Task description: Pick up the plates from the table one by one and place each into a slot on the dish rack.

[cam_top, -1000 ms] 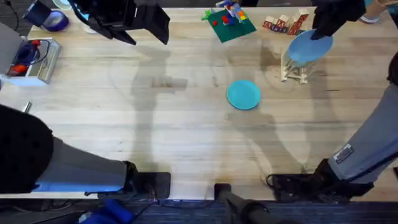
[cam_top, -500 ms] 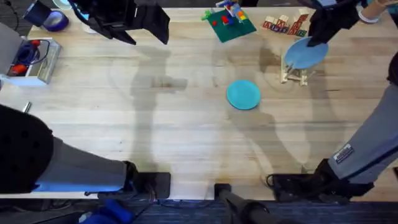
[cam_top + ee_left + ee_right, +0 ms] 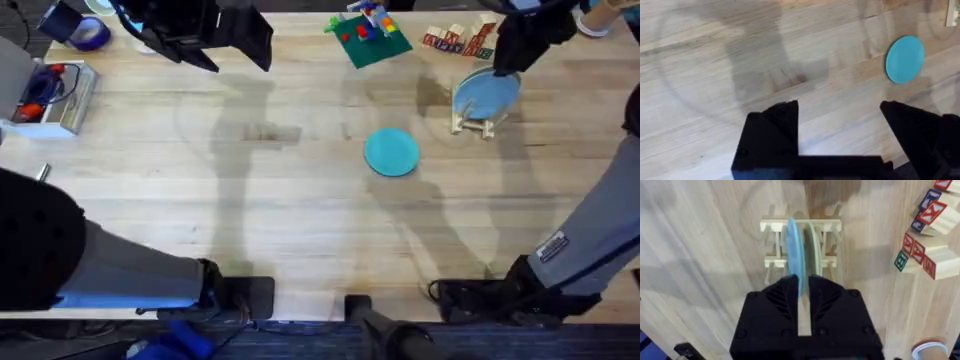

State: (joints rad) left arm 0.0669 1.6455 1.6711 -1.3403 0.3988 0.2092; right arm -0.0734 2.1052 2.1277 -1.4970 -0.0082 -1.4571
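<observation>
My right gripper (image 3: 507,68) sits at the upper right of the overhead frame, just letting go of the pale blue plate (image 3: 486,95). In my right wrist view the black fingers (image 3: 776,300) stand slightly apart at the rim of that plate (image 3: 794,255), which stands upright between the pegs of the dish rack (image 3: 801,226). Just beside it in the rack stands a second, paler plate (image 3: 811,245), also on edge. From above, the dish rack (image 3: 470,122) shows under the blue disc, near the upper right part of the table (image 3: 300,220).

The teal plate (image 3: 391,152) lies flat on the wood near the middle of the overhead frame, well apart from the rack and touching nothing else. My left wrist view catches it (image 3: 904,58) at the upper right.

My left gripper (image 3: 840,112) hangs over bare planks with its two black fingers wide apart and nothing between them. From above, my left gripper (image 3: 235,45) is at the upper left.

Lettered wooden blocks (image 3: 458,40) lie just beyond the rack; they appear in my right wrist view (image 3: 927,225) too. A green board with coloured pieces (image 3: 367,35) sits at the top centre.
</observation>
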